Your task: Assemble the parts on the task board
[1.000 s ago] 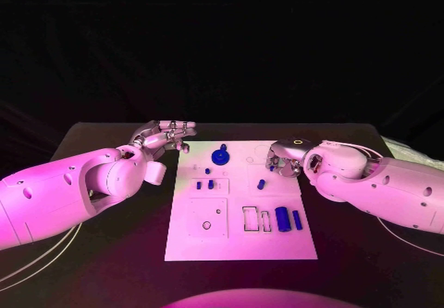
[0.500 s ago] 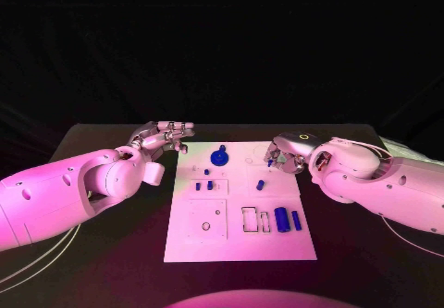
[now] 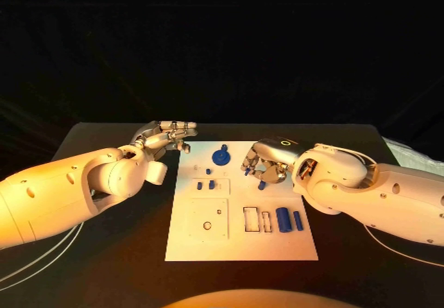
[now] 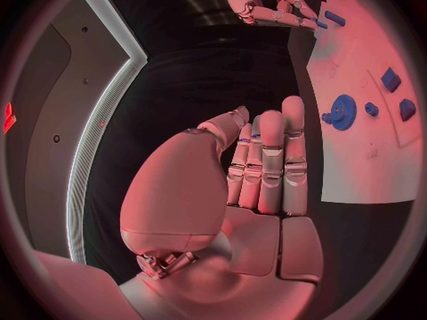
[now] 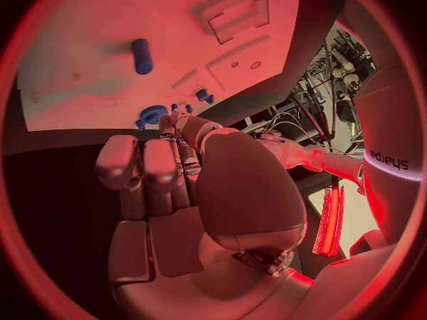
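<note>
Right hand (image 3: 264, 162) shifted leftward from task board (image 3: 240, 247) right edge to above board's upper middle, fingers curled, holding a small blue peg. Left hand (image 3: 169, 136) unchanged, empty, fingers extended, beside board's far-left corner. Other blue parts (image 3: 282, 219) unmoved.

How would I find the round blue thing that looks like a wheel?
Start at the white task board in the middle of the black table. Look along its far edge, between the two hands, for the blue gear. It is the only round, toothed part; the other blue parts are small pegs and blocks.
</note>
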Motion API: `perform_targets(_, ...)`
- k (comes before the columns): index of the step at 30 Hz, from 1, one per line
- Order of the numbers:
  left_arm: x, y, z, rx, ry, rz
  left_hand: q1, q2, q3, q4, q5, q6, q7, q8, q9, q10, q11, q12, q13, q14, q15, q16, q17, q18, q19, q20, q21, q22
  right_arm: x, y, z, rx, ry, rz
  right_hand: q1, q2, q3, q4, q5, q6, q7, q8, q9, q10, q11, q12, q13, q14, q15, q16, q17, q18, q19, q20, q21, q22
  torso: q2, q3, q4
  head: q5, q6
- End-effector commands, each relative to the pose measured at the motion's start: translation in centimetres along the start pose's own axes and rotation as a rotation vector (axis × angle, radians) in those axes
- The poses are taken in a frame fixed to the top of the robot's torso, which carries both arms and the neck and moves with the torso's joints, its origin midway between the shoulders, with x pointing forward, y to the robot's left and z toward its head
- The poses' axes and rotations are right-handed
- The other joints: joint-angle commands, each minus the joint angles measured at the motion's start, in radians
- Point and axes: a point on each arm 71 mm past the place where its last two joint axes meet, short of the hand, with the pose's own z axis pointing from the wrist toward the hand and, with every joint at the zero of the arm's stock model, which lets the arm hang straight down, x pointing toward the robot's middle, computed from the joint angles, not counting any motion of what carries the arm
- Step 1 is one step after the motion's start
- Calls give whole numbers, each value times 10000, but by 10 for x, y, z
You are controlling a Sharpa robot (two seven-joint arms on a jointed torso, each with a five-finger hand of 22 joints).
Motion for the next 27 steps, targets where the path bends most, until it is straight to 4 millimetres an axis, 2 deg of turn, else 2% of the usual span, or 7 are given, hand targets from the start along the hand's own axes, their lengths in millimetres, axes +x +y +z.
perform_targets(1, 3, 0, 1, -2, 208, -115, 12, 91, -30, -55, 16, -43, 56, 8, -12, -69, -6, 35, 10, -31, -14, -48, -16, 112, 24, -10, -43, -9, 8, 17, 3, -569, 165, 252, -90, 22, 67, -6, -15, 9, 76, 24, 4, 23, -6, -54, -11, 197, -41, 49, 5, -108, 64, 9, 72, 17, 4, -13, -4, 74, -34)
perform_targets(5, 4, 0, 0, 0, 236, -124, 17, 111, -32, -61, 19, -57, 63, 5, -14, -88, 0, 42, 8, -35, -10, -50, -27, 111, 26, -8, -50, -17, 23, 32, 7, -947, 504, 419, -91, 23, 74, -11, -14, 6, 77, 21, 3, 19, -5, -57, -11, 195, -41, 43, -3, -106, 57, 10, 66, 5, -1, -24, -2, 129, -69)
perform_targets(8, 5, 0, 0, 6, 257, -130, 17, 111, -32, -61, 19, -57, 63, 5, -14, -88, 0, 42, 8, -35, -10, -50, -27, 111, 26, -8, -50, -17, 35, 40, 9, -1155, 753, 516, -99, 23, 84, -17, -13, 0, 80, 17, 2, 12, -2, -64, -12, 192, -39, 36, -16, -101, 43, 10, 56, -16, 5, -11, -18, 186, -91)
perform_targets(13, 7, 0, 0, -3, 302, -144, 18, 116, -32, -62, 19, -60, 64, 5, -14, -91, 1, 43, 8, -36, -9, -50, -30, 110, 27, -8, -52, -19, 52, 50, 14, -1423, 1139, 638, -121, 19, 97, -27, -17, -12, 88, 8, 0, -6, 6, -80, -15, 187, -34, 27, -31, -97, 29, 10, 48, -33, 16, -16, 3, 227, -115)
perform_targets(17, 9, 0, 0, -12, 347, -157, 20, 123, -32, -64, 20, -63, 66, 4, -15, -95, 2, 46, 7, -37, -8, -50, -33, 110, 27, -7, -54, -21, 58, 53, 17, -1512, 1326, 659, -123, 19, 99, -29, -17, -14, 89, 7, 0, -8, 7, -82, -15, 186, -33, 23, -37, -95, 24, 10, 43, -42, 7, -19, 16, 258, -149)
perform_targets(27, 9, 0, 0, -31, 372, -165, 44, 158, -23, -84, 41, -80, 71, 3, -16, -119, 7, 60, 5, -46, -5, -51, -51, 110, 30, -6, -64, -33, 65, 57, 18, -1636, 1508, 691, -178, 17, 107, -36, -39, -24, 101, -1, -1, -28, 19, -102, -16, 183, -23, 36, -27, -95, 16, 14, 45, -42, 3, -3, -9, 319, -214)
